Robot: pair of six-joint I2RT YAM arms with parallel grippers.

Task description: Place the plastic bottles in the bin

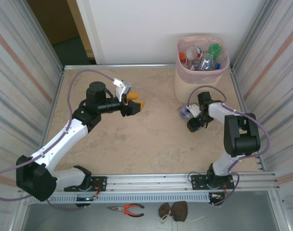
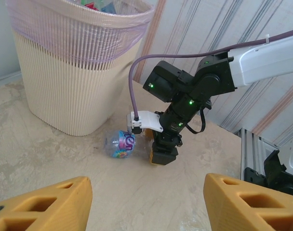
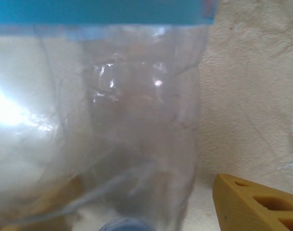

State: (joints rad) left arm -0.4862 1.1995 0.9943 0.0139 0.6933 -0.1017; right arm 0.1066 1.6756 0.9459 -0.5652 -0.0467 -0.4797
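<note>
Orange-handled pliers [image 1: 127, 209] lie closest to the top camera, below the rail, next to a brown object [image 1: 173, 211] that I cannot identify. Both are outside the task.

On the left side, the left gripper [image 1: 133, 106] hangs above the table [image 1: 137, 144]. Its own camera shows the two orange fingertips [image 2: 45, 202] spread wide, with nothing between them. It is well apart from the work.

More to the right, one clear bottle [image 1: 184, 112] with a blue label lies on its side on the table, near the foot of the bin [image 1: 190, 89]. The right gripper [image 1: 192, 126] points down just beside it, on the side toward the arm bases. In the right wrist view the bottle is very near the lens, and one finger [image 3: 257, 202] stands beside it with a small gap to the plastic. The jaws are apart and, I judge, not pressing on it. The body becomes narrow toward the bottom edge of that view, so the long axis seems to run along the fingers, but I am not sure.

The right arm is clearly the nearer one, so the grasp belongs to it. The bin stands just behind the bottle and already holds other bottles [image 1: 202, 57], so the carry should be short, up and over the rim.
</note>
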